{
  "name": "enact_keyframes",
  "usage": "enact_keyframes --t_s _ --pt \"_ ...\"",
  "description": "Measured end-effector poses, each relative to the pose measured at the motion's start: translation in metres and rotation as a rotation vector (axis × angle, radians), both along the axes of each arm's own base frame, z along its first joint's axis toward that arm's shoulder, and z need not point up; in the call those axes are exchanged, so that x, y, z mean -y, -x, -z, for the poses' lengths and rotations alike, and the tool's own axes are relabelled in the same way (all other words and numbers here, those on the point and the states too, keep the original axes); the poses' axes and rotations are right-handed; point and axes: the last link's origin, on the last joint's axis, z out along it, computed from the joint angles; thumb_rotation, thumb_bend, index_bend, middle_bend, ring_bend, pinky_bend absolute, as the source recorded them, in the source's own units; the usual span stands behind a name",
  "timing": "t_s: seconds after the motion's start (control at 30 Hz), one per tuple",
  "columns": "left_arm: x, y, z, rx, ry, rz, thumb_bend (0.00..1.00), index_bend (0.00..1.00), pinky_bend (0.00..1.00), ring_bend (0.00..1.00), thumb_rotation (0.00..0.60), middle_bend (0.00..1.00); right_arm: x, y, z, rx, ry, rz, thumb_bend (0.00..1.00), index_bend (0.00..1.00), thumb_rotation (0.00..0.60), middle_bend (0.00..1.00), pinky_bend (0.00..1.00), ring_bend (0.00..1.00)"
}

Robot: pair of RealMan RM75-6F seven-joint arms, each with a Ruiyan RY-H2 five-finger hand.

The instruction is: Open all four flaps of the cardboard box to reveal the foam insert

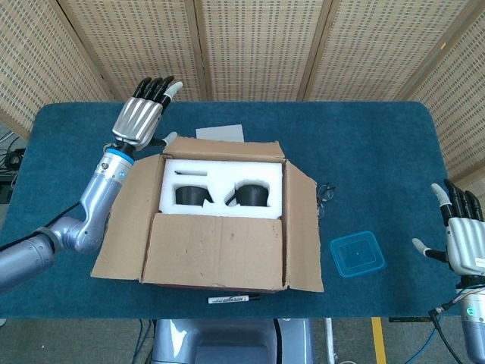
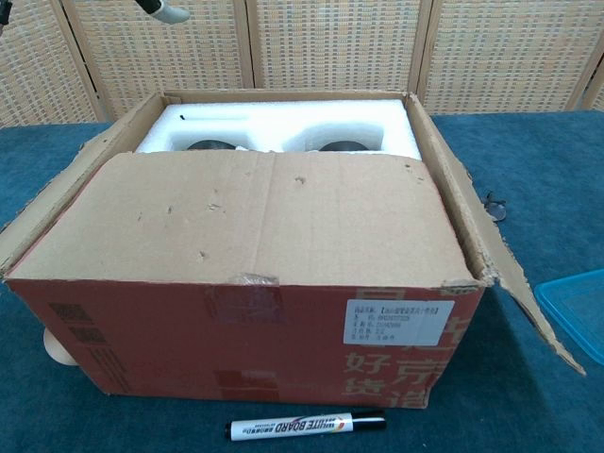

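The cardboard box (image 1: pixel 220 258) sits mid-table, with white foam insert (image 1: pixel 221 173) and two dark items showing in its rear half. The front flap (image 1: pixel 216 249) lies flat over the front half, also plain in the chest view as the front flap (image 2: pixel 264 217). The left flap (image 1: pixel 125 216) and right flap (image 1: pixel 303 227) splay outward. The back flap (image 1: pixel 223 149) is folded back behind the box. My left hand (image 1: pixel 140 117) hovers open at the back-left corner, fingers straight, holding nothing; only a fingertip of the left hand (image 2: pixel 168 9) shows in the chest view. My right hand (image 1: pixel 462 239) is open at the table's right edge.
A blue lid (image 1: pixel 357 254) lies right of the box. A whiteboard marker (image 2: pixel 307 427) lies at the front edge. A white sheet (image 1: pixel 220 132) lies behind the box, and a small dark wiry item (image 1: pixel 324 196) beside the right flap. Wicker panels stand behind the table.
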Motion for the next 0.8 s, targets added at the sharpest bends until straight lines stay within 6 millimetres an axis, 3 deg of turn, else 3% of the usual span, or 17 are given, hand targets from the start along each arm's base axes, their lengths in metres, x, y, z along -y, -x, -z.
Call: enact_keyframes --t_s 0.27,0.57,0.73,0.8 --pt "0.034 -0.002 -0.007 0.069 0.183 -0.021 0.60 0.28 0.00 0.00 0.045 0.00 -0.002 -0.002 0.002 0.003 -0.004 -0.005 0.18 0.00 0.600 0.00 0.00 0.00" --pt "0.079 0.014 -0.004 0.015 0.323 -0.014 0.62 0.36 0.00 0.00 0.018 0.00 -0.006 -0.001 0.002 0.011 -0.006 -0.003 0.18 0.00 0.600 0.00 0.00 0.00" --pt "0.094 0.020 0.001 -0.008 0.376 -0.007 0.75 0.42 0.00 0.00 0.000 0.00 -0.006 -0.002 0.003 0.014 -0.010 -0.003 0.18 0.00 0.600 0.00 0.00 0.00" --pt "0.098 0.021 0.003 -0.008 0.390 0.004 0.76 0.42 0.00 0.00 0.000 0.00 -0.006 -0.002 0.003 0.016 -0.015 -0.003 0.18 0.00 0.600 0.00 0.00 0.00"
